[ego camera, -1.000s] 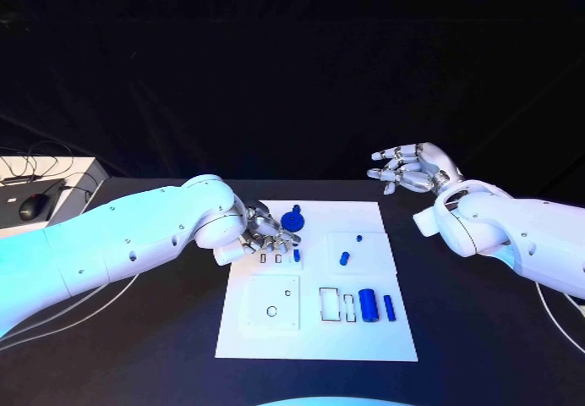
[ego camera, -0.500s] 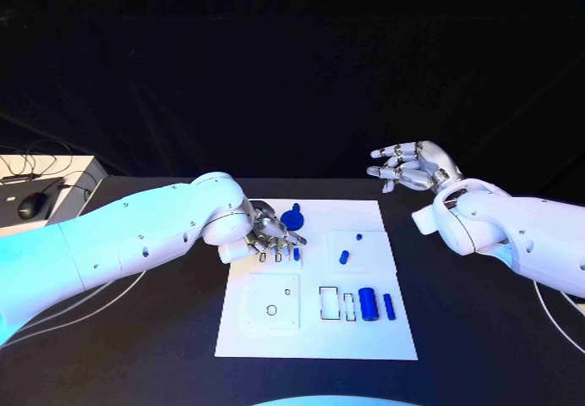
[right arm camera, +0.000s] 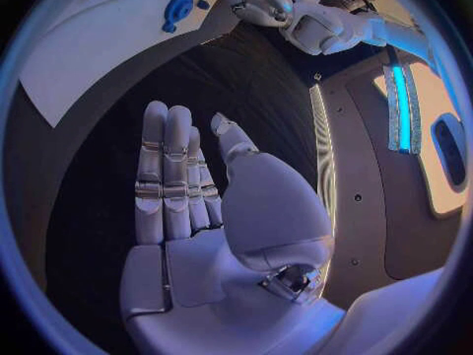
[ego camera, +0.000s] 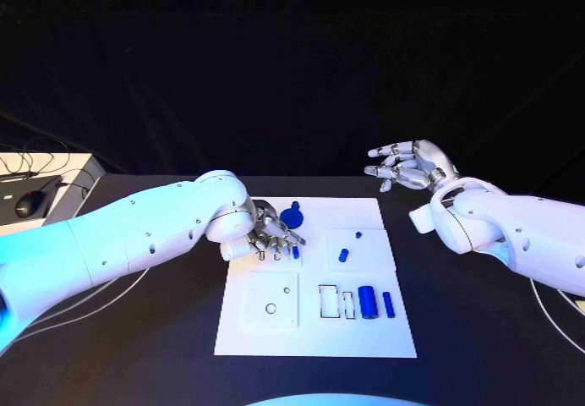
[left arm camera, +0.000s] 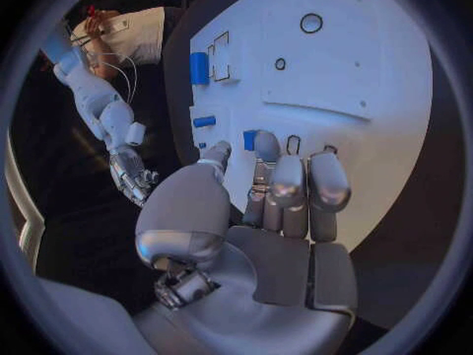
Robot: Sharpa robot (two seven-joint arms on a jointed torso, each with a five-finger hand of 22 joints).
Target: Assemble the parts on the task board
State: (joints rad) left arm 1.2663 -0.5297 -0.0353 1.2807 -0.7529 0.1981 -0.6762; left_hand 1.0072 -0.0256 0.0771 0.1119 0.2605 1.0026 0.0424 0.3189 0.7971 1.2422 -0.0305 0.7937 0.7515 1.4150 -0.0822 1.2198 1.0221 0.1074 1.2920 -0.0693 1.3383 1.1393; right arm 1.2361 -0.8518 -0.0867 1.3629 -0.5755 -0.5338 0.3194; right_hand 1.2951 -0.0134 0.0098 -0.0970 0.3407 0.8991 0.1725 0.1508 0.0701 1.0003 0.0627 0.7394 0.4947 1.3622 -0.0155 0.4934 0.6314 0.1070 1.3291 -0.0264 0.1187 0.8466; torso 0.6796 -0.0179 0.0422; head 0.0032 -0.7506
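While left hand (ego camera: 270, 238) hides board (ego camera: 366, 338) corner, grip unclear | right hand (ego camera: 408, 167) spread, empty

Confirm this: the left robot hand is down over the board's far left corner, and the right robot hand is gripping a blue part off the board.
Wrong about the right robot hand: the head view shows it raised, open and holding nothing. The left robot hand is indeed over the board's far left corner.
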